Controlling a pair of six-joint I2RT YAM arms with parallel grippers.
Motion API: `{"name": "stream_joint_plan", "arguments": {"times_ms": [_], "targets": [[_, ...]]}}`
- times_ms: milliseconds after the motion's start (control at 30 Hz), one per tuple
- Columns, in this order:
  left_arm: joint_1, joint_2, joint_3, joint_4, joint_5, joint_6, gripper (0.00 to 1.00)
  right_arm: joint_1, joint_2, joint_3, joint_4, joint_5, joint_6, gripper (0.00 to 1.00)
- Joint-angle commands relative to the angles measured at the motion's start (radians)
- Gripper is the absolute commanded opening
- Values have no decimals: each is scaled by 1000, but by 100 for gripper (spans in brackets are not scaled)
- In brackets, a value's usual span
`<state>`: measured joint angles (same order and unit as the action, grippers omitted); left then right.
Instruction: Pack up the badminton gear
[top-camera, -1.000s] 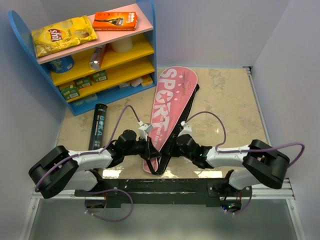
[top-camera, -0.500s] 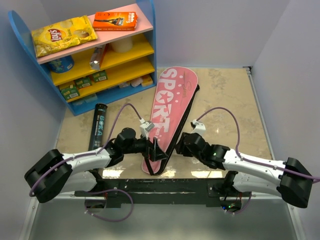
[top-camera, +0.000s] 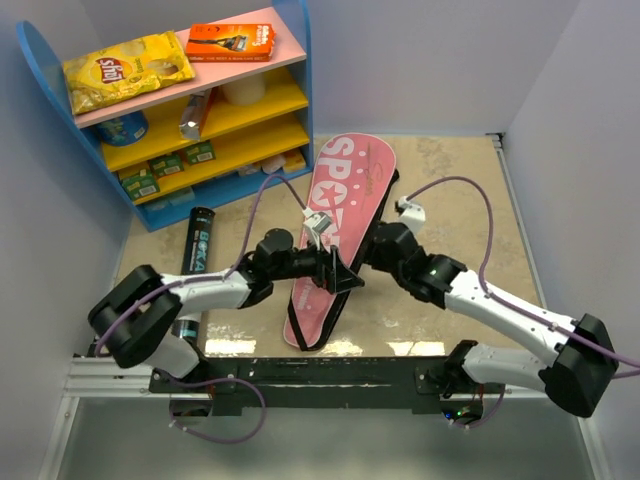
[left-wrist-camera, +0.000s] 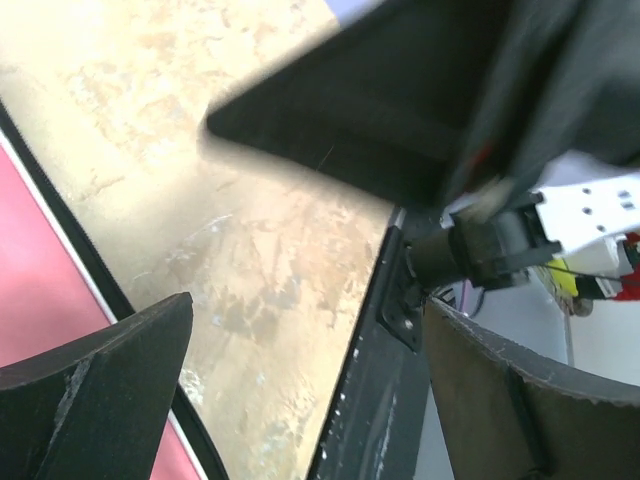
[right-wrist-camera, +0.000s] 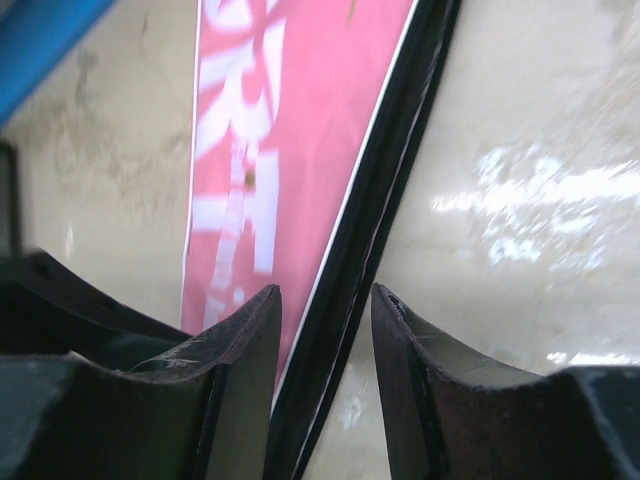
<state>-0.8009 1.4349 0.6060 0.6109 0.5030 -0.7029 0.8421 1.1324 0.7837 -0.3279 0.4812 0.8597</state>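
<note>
The pink "SPORT" racket cover (top-camera: 335, 200) lies slantwise on the table, wide end far and narrow end near. My left gripper (top-camera: 345, 277) hovers over its right edge, jaws wide open and holding nothing. In the left wrist view, the left gripper (left-wrist-camera: 308, 303) frames bare table, with the cover (left-wrist-camera: 25, 290) at the left. My right gripper (top-camera: 372, 250) sits at the cover's right side. In the right wrist view the right gripper (right-wrist-camera: 325, 290) is partly open, straddling the cover's black edging (right-wrist-camera: 390, 200) without pinching it. A long black tube (top-camera: 197, 255) lies to the left.
A blue shelf unit (top-camera: 35, 50) stands at the far left, with a yellow chip bag (top-camera: 125, 70) and an orange box (top-camera: 230, 42) on top. White walls close in the table. The black mounting rail (top-camera: 300, 370) runs along the near edge.
Both arms have moved from the cover's narrow near end farther up along its right edge. The left gripper has gone from shut to wide open. The right gripper's jaws have parted a little.
</note>
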Motion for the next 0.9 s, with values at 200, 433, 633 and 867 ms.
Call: {"name": "stream_joint_plan", "arguments": {"times_ms": [200, 433, 633, 867], "targets": [[2, 358, 110, 299, -55, -82, 98, -213, 62, 215, 53, -29, -220, 43], [22, 418, 23, 408, -132, -76, 98, -308, 231, 325, 139, -142, -268, 42], [23, 395, -93, 443, -184, -79, 98, -365, 502, 491, 211, -246, -346, 42], [20, 357, -196, 412, -260, -102, 98, -403, 838, 781, 216, -294, -436, 42]]}}
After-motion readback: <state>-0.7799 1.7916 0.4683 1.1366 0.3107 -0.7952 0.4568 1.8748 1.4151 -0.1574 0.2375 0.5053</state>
